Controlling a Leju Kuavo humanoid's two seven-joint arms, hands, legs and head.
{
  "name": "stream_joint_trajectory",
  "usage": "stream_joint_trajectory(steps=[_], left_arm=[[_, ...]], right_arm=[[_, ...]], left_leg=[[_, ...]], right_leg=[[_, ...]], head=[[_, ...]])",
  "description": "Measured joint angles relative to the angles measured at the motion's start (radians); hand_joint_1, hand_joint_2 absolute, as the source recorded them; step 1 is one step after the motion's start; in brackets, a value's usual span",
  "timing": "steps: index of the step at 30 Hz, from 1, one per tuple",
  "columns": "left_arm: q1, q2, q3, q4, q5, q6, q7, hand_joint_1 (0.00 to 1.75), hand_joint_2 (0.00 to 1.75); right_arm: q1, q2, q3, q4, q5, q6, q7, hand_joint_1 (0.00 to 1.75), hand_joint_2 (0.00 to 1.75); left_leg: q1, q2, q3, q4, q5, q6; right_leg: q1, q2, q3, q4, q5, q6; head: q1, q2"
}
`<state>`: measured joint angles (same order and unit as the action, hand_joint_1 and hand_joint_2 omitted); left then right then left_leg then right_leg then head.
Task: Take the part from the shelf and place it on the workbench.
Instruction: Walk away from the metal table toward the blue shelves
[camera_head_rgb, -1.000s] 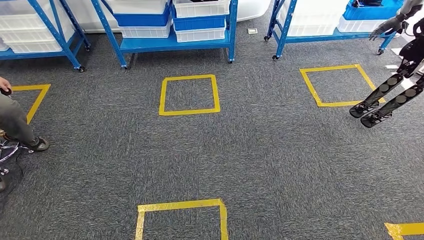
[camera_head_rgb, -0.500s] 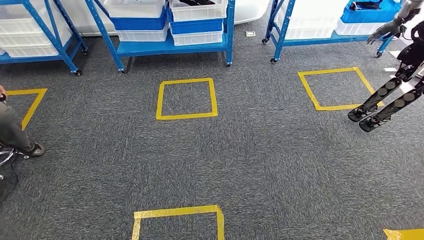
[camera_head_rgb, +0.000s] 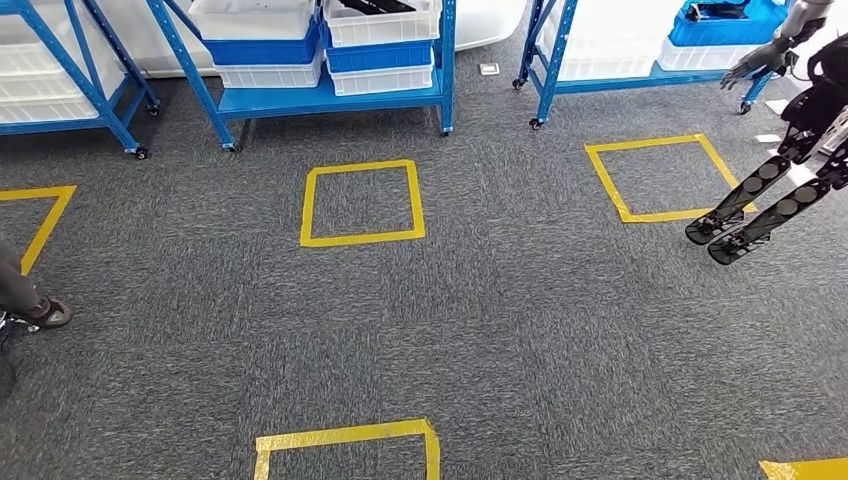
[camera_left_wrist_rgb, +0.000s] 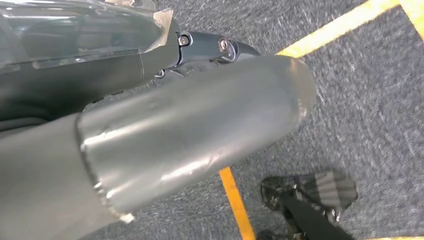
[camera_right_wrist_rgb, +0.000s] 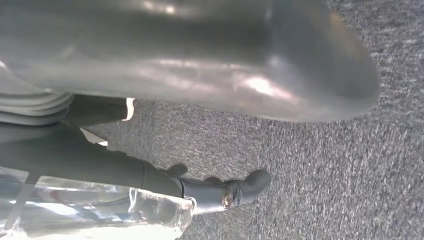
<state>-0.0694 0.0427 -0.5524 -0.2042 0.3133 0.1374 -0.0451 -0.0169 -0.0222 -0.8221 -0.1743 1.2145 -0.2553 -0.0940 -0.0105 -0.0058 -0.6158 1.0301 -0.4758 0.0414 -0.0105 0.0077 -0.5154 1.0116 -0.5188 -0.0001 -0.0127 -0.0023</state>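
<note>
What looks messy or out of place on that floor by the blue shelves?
Little stands out. A small pale object lies loose on the carpet between two blue shelves; what it is, I cannot tell. The yellow tape squares look intact.

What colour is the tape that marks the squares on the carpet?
Yellow: the tape square shows best in the head view, on grey carpet.

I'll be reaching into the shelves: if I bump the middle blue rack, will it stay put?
Probably not firmly: the middle blue rack stands on small casters, so a push may roll it. Its stacked bins add weight, which likely damps that somewhat.
</note>
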Motion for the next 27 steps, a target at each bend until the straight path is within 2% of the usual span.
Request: stream_joint_trajectory(steps=[2, 3, 4, 6, 7, 8, 9, 10, 11, 12, 14, 15, 17, 18, 20, 22, 23, 24, 25, 26, 27], left_arm=[[0.002, 0.000, 0.000, 0.000, 0.000, 0.001, 0.000, 0.00, 0.00], [0.003, -0.001, 0.000, 0.000, 0.000, 0.001, 0.000, 0.00, 0.00], [0.002, -0.002, 0.000, 0.000, 0.000, 0.001, 0.000, 0.00, 0.00], [0.000, -0.003, 0.000, 0.000, 0.000, 0.001, 0.000, 0.00, 0.00], [0.000, -0.003, 0.000, 0.000, 0.000, 0.002, 0.000, 0.00, 0.00], [0.000, -0.003, 0.000, 0.000, 0.000, 0.002, 0.000, 0.00, 0.00], [0.001, -0.004, 0.000, 0.000, 0.000, 0.002, 0.000, 0.00, 0.00], [0.002, -0.005, 0.000, 0.000, 0.000, 0.002, 0.000, 0.00, 0.00], [0.002, -0.006, 0.000, 0.000, 0.000, 0.002, -0.001, 0.00, 0.00], [0.002, -0.006, 0.000, 0.000, 0.000, 0.002, -0.001, 0.00, 0.00], [0.001, -0.006, 0.000, 0.000, -0.001, 0.002, -0.001, 0.00, 0.00], [0.000, -0.006, 0.000, 0.000, -0.001, 0.002, -0.001, 0.00, 0.00], [0.000, -0.007, 0.000, 0.000, -0.001, 0.002, -0.001, 0.00, 0.00], [0.000, -0.007, 0.000, 0.000, -0.001, 0.002, -0.001, 0.00, 0.00], [0.000, -0.006, 0.000, 0.000, -0.001, 0.002, -0.001, 0.00, 0.00], [0.000, -0.006, 0.000, 0.000, -0.001, 0.002, -0.001, 0.00, 0.00], [0.001, -0.006, 0.000, 0.000, -0.001, 0.002, 0.000, 0.00, 0.00], [0.001, -0.006, 0.000, 0.000, -0.001, 0.002, 0.000, 0.00, 0.00], [0.001, -0.005, 0.000, 0.000, -0.001, 0.002, 0.000, 0.00, 0.00], [0.001, -0.005, 0.000, 0.000, -0.001, 0.003, -0.001, 0.00, 0.00], [0.001, -0.005, 0.000, 0.000, -0.001, 0.004, -0.001, 0.00, 0.00]], right_arm=[[-0.001, -0.001, 0.000, 0.000, -0.001, 0.000, -0.001, 0.00, 0.00], [0.000, -0.001, 0.000, 0.000, -0.001, -0.001, -0.002, 0.00, 0.00], [0.000, -0.001, 0.000, 0.000, -0.001, -0.001, -0.002, 0.00, 0.00], [0.001, -0.002, 0.000, 0.000, -0.002, -0.001, -0.004, 0.00, 0.00], [0.001, -0.002, 0.000, 0.000, -0.002, -0.001, -0.004, 0.00, 0.00], [0.002, -0.003, 0.000, 0.000, -0.002, -0.001, -0.005, 0.00, 0.00], [0.003, -0.004, 0.000, 0.000, -0.002, -0.001, -0.005, 0.00, 0.00], [0.003, -0.005, 0.000, 0.000, -0.002, -0.001, -0.005, 0.00, 0.00], [0.003, -0.006, 0.000, 0.000, -0.002, -0.001, -0.006, 0.00, 0.00], [0.002, -0.006, 0.000, 0.000, -0.002, -0.001, -0.006, 0.00, 0.00], [0.001, -0.007, 0.000, 0.000, -0.001, -0.001, -0.007, 0.00, 0.00], [0.001, -0.007, 0.000, 0.000, -0.001, -0.001, -0.007, 0.00, 0.00], [0.001, -0.006, 0.000, 0.000, 0.000, -0.001, -0.007, 0.00, 0.00], [0.002, -0.006, 0.000, 0.000, 0.000, -0.001, -0.008, 0.00, 0.00], [0.001, -0.006, 0.000, 0.000, 0.000, -0.001, -0.008, 0.00, 0.00], [0.001, -0.006, 0.000, 0.000, 0.000, -0.001, -0.008, 0.00, 0.00], [0.001, -0.006, 0.000, 0.000, 0.000, -0.001, -0.008, 0.00, 0.00], [0.002, -0.006, 0.000, 0.000, -0.001, -0.001, -0.008, 0.00, 0.00], [0.002, -0.005, 0.000, 0.000, -0.001, 0.000, -0.008, 0.00, 0.00], [0.003, -0.005, 0.000, 0.000, -0.002, 0.000, -0.009, 0.00, 0.00], [0.002, -0.005, 0.000, 0.000, -0.002, 0.000, -0.009, 0.00, 0.00]], left_leg=[[0.005, -0.002, 0.020, -0.022, 0.025, 0.009], [0.008, -0.001, 0.030, -0.031, 0.036, 0.012], [0.011, 0.001, 0.039, -0.039, 0.043, 0.014], [0.009, 0.003, 0.044, -0.040, 0.037, 0.017], [0.009, 0.002, 0.046, -0.040, 0.034, 0.017], [0.008, 0.001, 0.049, -0.040, 0.030, 0.016], [0.009, 0.000, 0.054, -0.039, 0.025, 0.014], [0.009, -0.001, 0.060, -0.039, 0.021, 0.011], [0.009, -0.002, 0.065, -0.038, 0.015, 0.007], [0.007, -0.003, 0.070, -0.035, 0.007, 0.002], [0.002, -0.004, 0.076, -0.031, -0.006, -0.009], [0.001, -0.004, 0.078, -0.029, -0.010, -0.013], [0.006, -0.003, 0.077, -0.022, -0.018, -0.022], [0.009, -0.002, 0.068, 0.000, -0.032, -0.028], [0.015, 0.000, 0.017, 0.105, -0.087, -0.041], [0.022, 0.001, -0.058, 0.237, -0.136, -0.051], [0.026, 0.002, -0.081, 0.268, -0.134, -0.054], [0.029, 0.002, -0.084, 0.256, -0.111, -0.055], [0.031, 0.003, -0.067, 0.207, -0.070, -0.056], [0.033, 0.003, -0.038, 0.134, -0.025, -0.056], [0.032, 0.004, -0.008, 0.066, 0.006, -0.056]], right_leg=[[0.005, -0.001, 0.005, 0.010, -0.010, 0.008], [0.007, -0.001, -0.002, 0.036, -0.023, 0.009], [0.007, -0.001, -0.021, 0.080, -0.043, 0.007], [0.004, -0.002, -0.098, 0.207, -0.094, 0.005], [0.003, -0.002, -0.131, 0.254, -0.106, 0.008], [0.001, -0.002, -0.150, 0.272, -0.103, 0.015], [-0.001, -0.002, -0.146, 0.246, -0.080, 0.024], [-0.003, -0.003, -0.126, 0.189, -0.046, 0.035], [-0.005, -0.004, -0.099, 0.119, -0.010, 0.042], [-0.004, -0.004, -0.074, 0.058, 0.020, 0.043], [-0.002, -0.005, -0.049, 0.003, 0.044, 0.030], [0.000, -0.005, -0.045, 0.001, 0.044, 0.021], [-0.006, -0.005, -0.040, -0.001, 0.044, 0.008], [-0.010, -0.005, -0.036, -0.002, 0.043, 0.003], [-0.013, -0.005, -0.030, -0.004, 0.039, -0.009], [-0.013, -0.006, -0.025, -0.003, 0.033, -0.016], [-0.014, -0.005, -0.021, -0.003, 0.030, -0.017], [-0.015, -0.005, -0.016, -0.003, 0.026, -0.015], [-0.017, -0.004, -0.009, -0.003, 0.021, -0.011], [-0.019, -0.003, -0.004, -0.004, 0.015, -0.006], [-0.017, -0.002, 0.000, -0.003, 0.010, 0.000]], head=[[0.001, 0.000], [0.001, 0.000], [0.003, 0.000], [0.004, 0.000], [0.004, 0.000], [0.004, 0.000], [0.004, 0.000], [0.004, 0.000], [0.005, 0.000], [0.005, 0.000], [0.005, 0.000], [0.004, 0.000], [0.004, 0.000], [0.002, 0.000], [-0.001, 0.000], [-0.002, 0.000], [-0.002, 0.000], [-0.002, 0.000], [-0.002, 0.000], [-0.003, 0.000], [-0.003, 0.000]])
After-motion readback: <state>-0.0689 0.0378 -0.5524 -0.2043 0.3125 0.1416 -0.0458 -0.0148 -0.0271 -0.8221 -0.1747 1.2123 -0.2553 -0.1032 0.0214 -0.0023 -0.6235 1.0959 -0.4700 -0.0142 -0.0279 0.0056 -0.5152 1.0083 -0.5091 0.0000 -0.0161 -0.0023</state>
